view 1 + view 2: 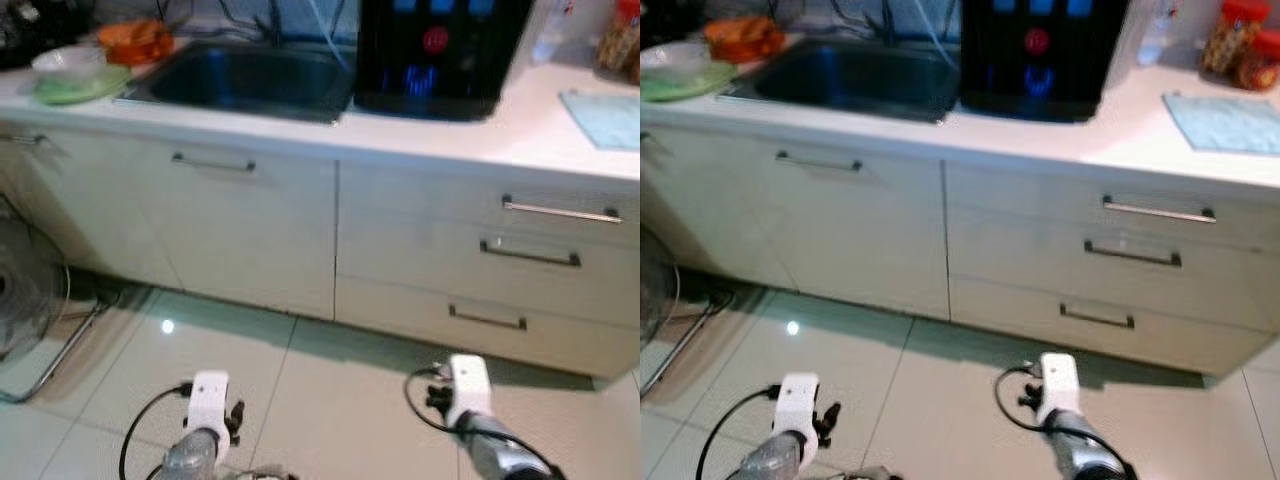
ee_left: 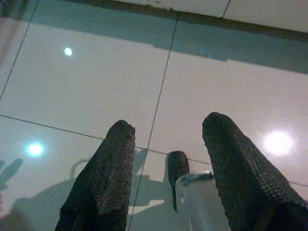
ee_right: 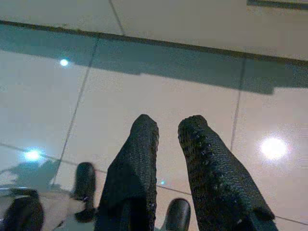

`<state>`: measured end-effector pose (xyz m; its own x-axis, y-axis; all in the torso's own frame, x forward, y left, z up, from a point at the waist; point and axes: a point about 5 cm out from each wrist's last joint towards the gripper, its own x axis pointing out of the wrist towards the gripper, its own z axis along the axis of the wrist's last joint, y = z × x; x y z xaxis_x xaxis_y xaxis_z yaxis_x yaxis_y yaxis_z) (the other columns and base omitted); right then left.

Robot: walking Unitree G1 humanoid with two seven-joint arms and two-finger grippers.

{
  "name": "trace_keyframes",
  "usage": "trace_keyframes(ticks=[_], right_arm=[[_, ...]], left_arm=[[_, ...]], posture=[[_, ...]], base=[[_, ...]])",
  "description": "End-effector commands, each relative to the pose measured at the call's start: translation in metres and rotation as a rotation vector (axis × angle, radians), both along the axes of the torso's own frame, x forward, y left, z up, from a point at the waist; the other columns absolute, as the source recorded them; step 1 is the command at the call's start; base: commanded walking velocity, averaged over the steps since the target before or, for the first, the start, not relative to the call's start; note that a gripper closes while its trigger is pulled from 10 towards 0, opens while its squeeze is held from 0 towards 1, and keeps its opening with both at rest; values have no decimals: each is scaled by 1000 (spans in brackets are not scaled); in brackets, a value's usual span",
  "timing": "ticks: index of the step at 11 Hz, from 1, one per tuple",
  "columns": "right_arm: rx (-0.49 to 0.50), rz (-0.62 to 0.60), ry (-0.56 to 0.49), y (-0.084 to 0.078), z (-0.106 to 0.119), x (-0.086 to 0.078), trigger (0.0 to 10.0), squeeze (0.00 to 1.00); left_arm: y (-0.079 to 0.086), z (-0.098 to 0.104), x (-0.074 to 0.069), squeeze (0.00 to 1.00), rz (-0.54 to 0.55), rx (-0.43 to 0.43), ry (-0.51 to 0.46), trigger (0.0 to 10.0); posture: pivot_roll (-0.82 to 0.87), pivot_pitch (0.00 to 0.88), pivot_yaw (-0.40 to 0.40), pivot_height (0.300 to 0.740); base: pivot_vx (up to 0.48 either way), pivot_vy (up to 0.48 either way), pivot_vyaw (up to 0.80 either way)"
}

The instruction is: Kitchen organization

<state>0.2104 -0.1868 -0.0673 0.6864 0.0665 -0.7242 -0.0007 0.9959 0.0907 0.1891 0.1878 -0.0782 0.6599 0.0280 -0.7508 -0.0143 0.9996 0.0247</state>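
Note:
A white kitchen counter [image 1: 520, 135] runs ahead of me, with a dark steel sink [image 1: 250, 80] set in it. At its far left a clear bowl [image 1: 68, 62] rests on a green plate [image 1: 85, 88], and something orange [image 1: 135, 40] lies behind them. Both arms hang low over the tiled floor, well short of the cabinets. My left gripper [image 2: 166, 127] is open wide with nothing between its fingers. My right gripper [image 3: 168, 125] shows a narrow gap between its fingers and holds nothing.
A black dispenser [image 1: 440, 50] with blue lights stands right of the sink. A teal cloth [image 1: 605, 118] and jars [image 1: 1240, 45] sit at the counter's right. Below are a cupboard door [image 1: 215, 225] and three drawers [image 1: 530, 255]. A floor fan [image 1: 20, 290] stands at left.

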Motion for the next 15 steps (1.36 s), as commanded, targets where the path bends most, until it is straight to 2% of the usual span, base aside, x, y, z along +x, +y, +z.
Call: trace_keyframes(ticks=[1, 2, 5, 12, 15], right_arm=[[20, 2, -3, 7, 0, 2, 10000, 0], [21, 0, -3, 7, 0, 2, 10000, 0], [22, -5, -2, 7, 0, 2, 10000, 0], [34, -24, -24, 8, 3, 6, 10000, 0], [40, -19, -40, 9, 5, 9, 10000, 0]], left_arm=[[7, 0, -1, 0, 15, 22, 7, 10000], [8, 0, -2, 0, 17, 23, 10, 10000], [9, 0, -3, 0, 27, 25, 14, 10000], [13, 1, 0, 0, 43, 31, 4, 10000], [13, 4, 4, 0, 46, 35, -19, 10000]], posture=[[49, 15, 35, 740], [48, 19, 34, 740], [54, 22, 30, 740], [54, 35, 34, 740], [55, 42, 35, 740]], base=[[0, 480, 0], [0, 480, 0], [0, 480, -700], [0, 480, 0], [0, 115, 0]])
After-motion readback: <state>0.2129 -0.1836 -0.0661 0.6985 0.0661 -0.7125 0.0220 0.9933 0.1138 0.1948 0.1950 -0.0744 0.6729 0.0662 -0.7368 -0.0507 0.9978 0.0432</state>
